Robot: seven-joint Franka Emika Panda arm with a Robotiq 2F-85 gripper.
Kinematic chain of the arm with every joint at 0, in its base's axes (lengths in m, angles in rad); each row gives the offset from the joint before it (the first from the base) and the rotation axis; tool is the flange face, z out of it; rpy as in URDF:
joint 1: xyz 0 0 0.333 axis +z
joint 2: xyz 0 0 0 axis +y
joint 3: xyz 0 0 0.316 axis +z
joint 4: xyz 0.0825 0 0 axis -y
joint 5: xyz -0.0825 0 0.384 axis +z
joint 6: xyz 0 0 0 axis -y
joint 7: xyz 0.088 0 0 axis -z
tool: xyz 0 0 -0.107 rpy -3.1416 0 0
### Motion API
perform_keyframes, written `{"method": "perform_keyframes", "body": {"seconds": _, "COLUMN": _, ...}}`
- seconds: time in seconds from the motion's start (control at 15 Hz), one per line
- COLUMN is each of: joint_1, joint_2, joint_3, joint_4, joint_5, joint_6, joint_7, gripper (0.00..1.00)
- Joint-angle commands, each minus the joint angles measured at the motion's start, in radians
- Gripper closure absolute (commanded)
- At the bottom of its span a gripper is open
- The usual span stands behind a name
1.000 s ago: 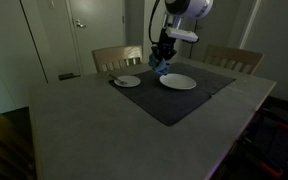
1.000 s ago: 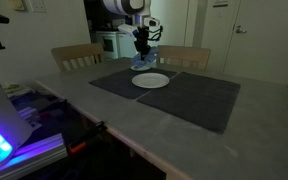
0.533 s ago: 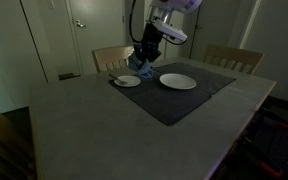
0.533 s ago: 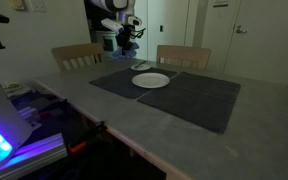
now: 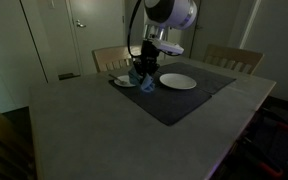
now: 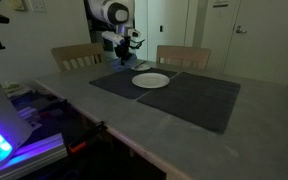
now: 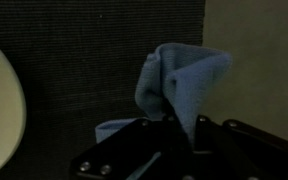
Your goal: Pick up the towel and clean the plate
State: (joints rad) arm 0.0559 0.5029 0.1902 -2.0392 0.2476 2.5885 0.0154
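Dim room, pale door [image 5: 74, 35] and wooden chairs [image 5: 114, 57] behind a grey desk [image 5: 84, 130].
- Placemat [image 5: 179, 100]: dark, rectangular; the wrist view shows coarse woven ribbing.
- Small plate [image 5: 123, 81]: round, pale, smooth, at the mat's corner. Large plate [image 5: 178, 81] lies apart from it.
- Towel [image 7: 179, 80]: blue, soft, bunched into a limp fold, held over the mat just beside the small plate.
- Pincer [image 5: 142, 72]: clamped on the towel's gathered end.

Risks: the light plate may slide on the mat under a wiping push. A shallow pinch could shed the cloth. Lowered too far, the hard fingertips might strike the plate.
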Motion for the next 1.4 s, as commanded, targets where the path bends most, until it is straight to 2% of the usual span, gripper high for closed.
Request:
{"method": "perform_keyframes", "body": {"seconds": 0.0, "joint_1": 0.019, "joint_2": 0.074, "joint_3": -0.019, "joint_4": 0.076, "joint_5": -0.042, "joint_6": -0.011, "joint_7": -0.02, "gripper": 0.98}}
{"method": "perform_keyframes", "body": {"seconds": 0.47, "joint_1": 0.01, "joint_2": 0.139, "joint_3": -0.008, "joint_4": 0.146, "joint_5": -0.064, "joint_6": -0.035, "joint_7": -0.04, "gripper": 0.98}}
{"method": "perform_keyframes", "body": {"seconds": 0.53, "joint_1": 0.009, "joint_2": 0.14, "joint_3": -0.007, "joint_4": 0.149, "joint_5": -0.068, "joint_6": -0.038, "joint_7": -0.048, "gripper": 0.7}}
{"method": "perform_keyframes", "body": {"seconds": 0.73, "joint_1": 0.008, "joint_2": 0.128, "joint_3": -0.006, "joint_4": 0.155, "joint_5": -0.075, "joint_6": -0.057, "joint_7": -0.063, "gripper": 0.52}}
{"method": "perform_keyframes", "body": {"seconds": 1.13, "joint_1": 0.003, "joint_2": 0.073, "joint_3": -0.003, "joint_4": 0.148, "joint_5": -0.067, "joint_6": -0.092, "joint_7": -0.074, "gripper": 0.09}}
{"method": "perform_keyframes", "body": {"seconds": 1.2, "joint_1": 0.002, "joint_2": 0.06, "joint_3": -0.003, "joint_4": 0.143, "joint_5": -0.063, "joint_6": -0.096, "joint_7": -0.073, "gripper": 0.04}}
{"method": "perform_keyframes", "body": {"seconds": 1.33, "joint_1": 0.003, "joint_2": 0.042, "joint_3": -0.002, "joint_4": 0.142, "joint_5": -0.06, "joint_6": -0.109, "joint_7": -0.072, "gripper": 0.0}}
